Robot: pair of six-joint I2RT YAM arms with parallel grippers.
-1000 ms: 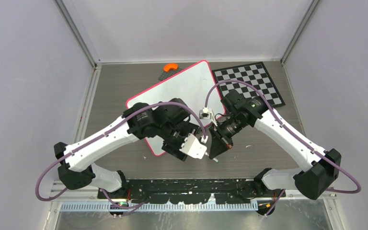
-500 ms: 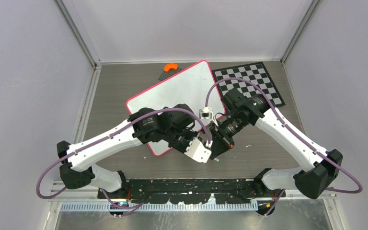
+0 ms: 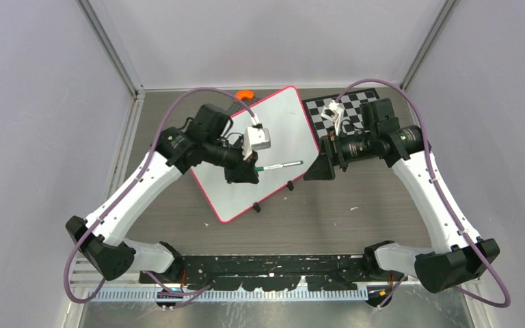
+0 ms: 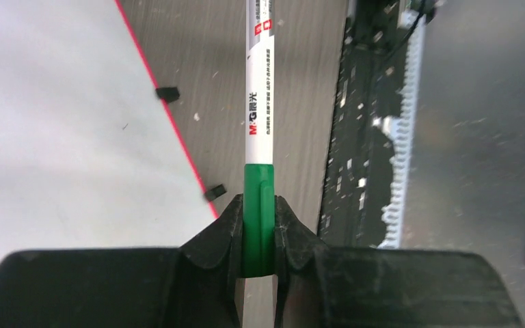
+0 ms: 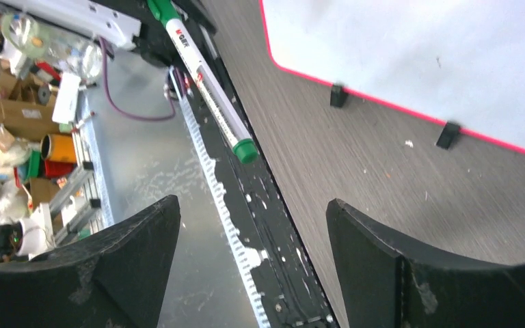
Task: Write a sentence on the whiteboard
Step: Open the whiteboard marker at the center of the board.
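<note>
One marker [image 4: 258,123] sits clenched in the left tool [image 4: 258,205], the whiteboard [image 3: 280,130] beneath it; the right tool [image 5: 251,205] stands released, the marker ahead of it.

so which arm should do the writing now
Left. The left end effector is shut on the marker, held over the whiteboard, where no writing shows. The right end effector is open, empty and beside the board.

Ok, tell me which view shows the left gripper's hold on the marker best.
The left wrist view: the left gripper is shut on the marker at its green end, close up. Top external shows the whole marker, small, over the whiteboard; right wrist shows mainly its barrel and far end.
</note>
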